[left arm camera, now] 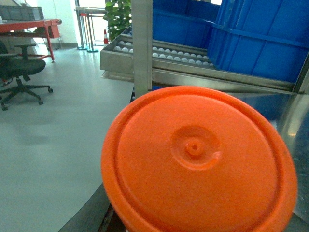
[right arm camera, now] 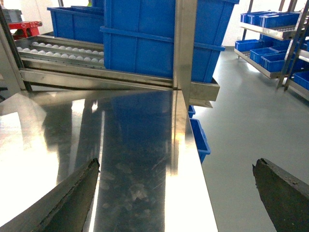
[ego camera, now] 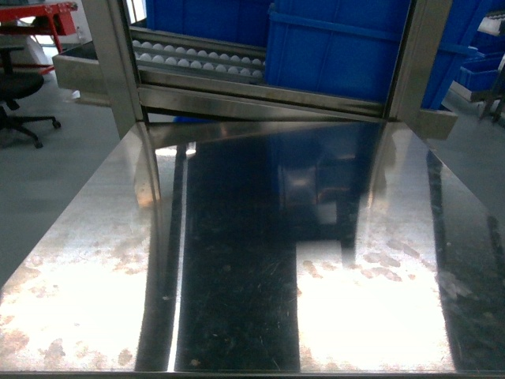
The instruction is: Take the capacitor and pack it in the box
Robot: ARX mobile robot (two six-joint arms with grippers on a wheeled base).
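A bare stainless steel counter (ego camera: pixel 237 300) fills the head view, with large blue bins (ego camera: pixel 331 47) on a roller rack (ego camera: pixel 197 59) behind it. The capacitor appears in the left wrist view, nearer the left arm; no box to pack it into is seen, so the box's direction cannot be judged. The right end effector (right arm camera: pixel 176 193) is spread wide over the counter. The orange round capacitor (left arm camera: pixel 198 159) fills the left wrist view; the left end effector most likely holds it.

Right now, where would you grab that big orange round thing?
Probably by its outer rim, coming in from the side nearest the left wrist camera. The orange capacitor is flat and smooth on top, with only a wide round recess and a small raised knob in the centre, so there is little to pinch there. What lies under it is hidden.
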